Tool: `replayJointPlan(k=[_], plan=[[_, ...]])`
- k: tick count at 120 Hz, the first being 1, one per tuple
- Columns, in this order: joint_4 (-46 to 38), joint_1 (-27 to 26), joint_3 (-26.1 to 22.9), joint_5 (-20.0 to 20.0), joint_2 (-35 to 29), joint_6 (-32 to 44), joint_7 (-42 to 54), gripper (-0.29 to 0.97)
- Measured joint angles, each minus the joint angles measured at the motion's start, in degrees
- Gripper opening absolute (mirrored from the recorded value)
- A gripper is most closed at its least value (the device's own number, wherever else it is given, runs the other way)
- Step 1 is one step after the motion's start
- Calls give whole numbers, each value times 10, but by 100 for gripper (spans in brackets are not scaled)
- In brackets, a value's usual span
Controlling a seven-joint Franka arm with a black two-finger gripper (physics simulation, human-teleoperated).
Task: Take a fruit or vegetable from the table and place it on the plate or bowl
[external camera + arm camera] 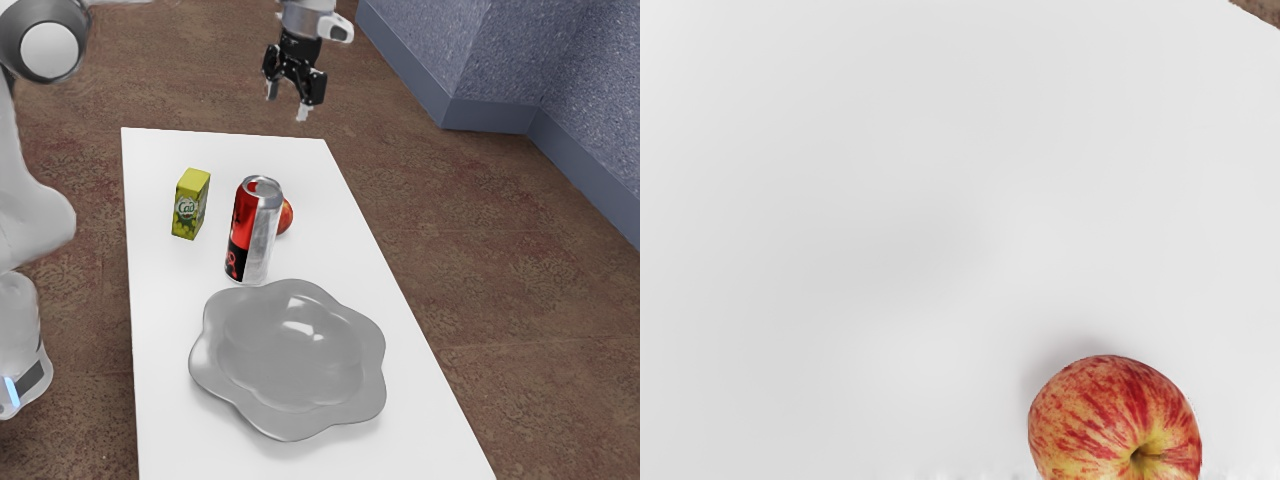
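Note:
A red and yellow streaked apple (286, 216) lies on the white table (160, 330), mostly hidden behind a red soda can (251, 231) in the exterior view. The wrist view shows the apple (1116, 420) from above, stem dimple up, alone on bare table top. A grey scalloped plate (289, 357) rests on the table in front of the can. My gripper (287, 103) hangs high above the table's far end, well above and behind the apple, its two fingers open with nothing between them.
A small yellow-green juice carton (190, 204) stands at the can's left in the exterior view. Brown carpet surrounds the table. A blue-grey wall base (520, 90) runs along the upper right.

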Motion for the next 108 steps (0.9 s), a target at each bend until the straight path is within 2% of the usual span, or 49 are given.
replayJointPlan(k=[4,8,14,22,30,34,38,43,49,54,59,76,93,108], plan=[[6,-92,50,29,-31,-2,-8,66],[13,-146,82,52,-46,-5,-16,66],[19,-185,104,76,-53,-8,-26,66],[21,-202,115,96,-52,-11,-39,66],[16,-186,102,101,-36,-10,-50,66],[0,-158,80,98,-28,-2,-55,66],[-24,-102,29,95,-25,9,-60,66],[-64,5,-72,93,-31,26,-66,66],[-99,103,-167,91,-42,44,-72,66],[-122,155,-218,90,-53,60,-77,66],[-135,186,-247,89,-59,72,-82,66],[-168,220,-268,91,-74,103,-95,66],[-185,180,-260,92,-86,126,-105,66],[-208,173,-245,79,-111,132,-110,66]])
